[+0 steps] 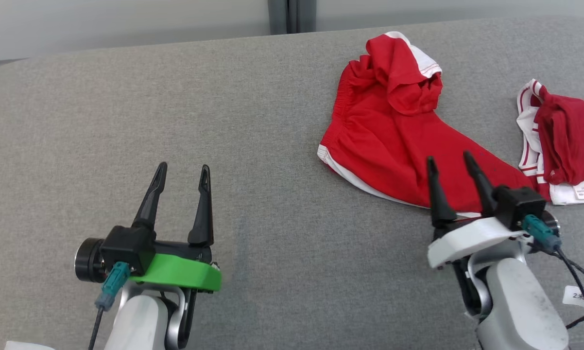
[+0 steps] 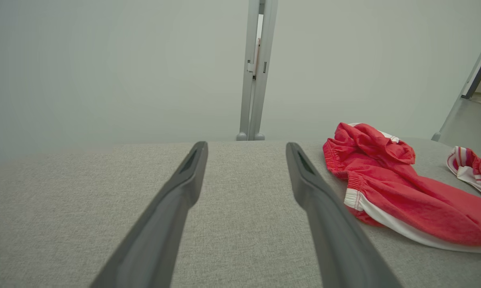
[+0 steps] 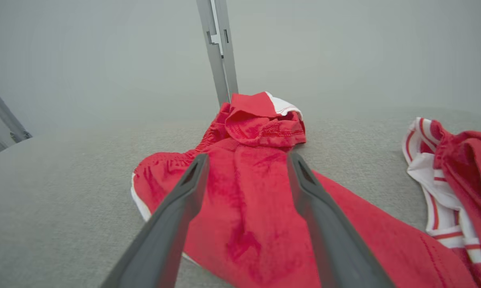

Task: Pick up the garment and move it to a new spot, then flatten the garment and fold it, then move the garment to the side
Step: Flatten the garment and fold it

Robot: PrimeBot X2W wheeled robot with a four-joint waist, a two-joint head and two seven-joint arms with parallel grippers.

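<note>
Soft, even, bright light fills the scene; the garment [image 1: 394, 146] casts only a thin shadow on the table [image 1: 175, 107] along its near hem. The head view is sharp. In both wrist views the jaws blur toward the bottom edge, and the wall [image 2: 104, 60] behind the garment looks hazy.

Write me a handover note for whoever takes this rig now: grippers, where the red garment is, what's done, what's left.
Left gripper: open, empty, above bare grey surface.
Right gripper: open, empty, over the red garment.
Red garment: loose on the surface, crumpled, far end bunched; second red-and-white garment lies at its right.
Done: unclear whether this is its new spot.
Left: flatten, fold, move aside.
</note>
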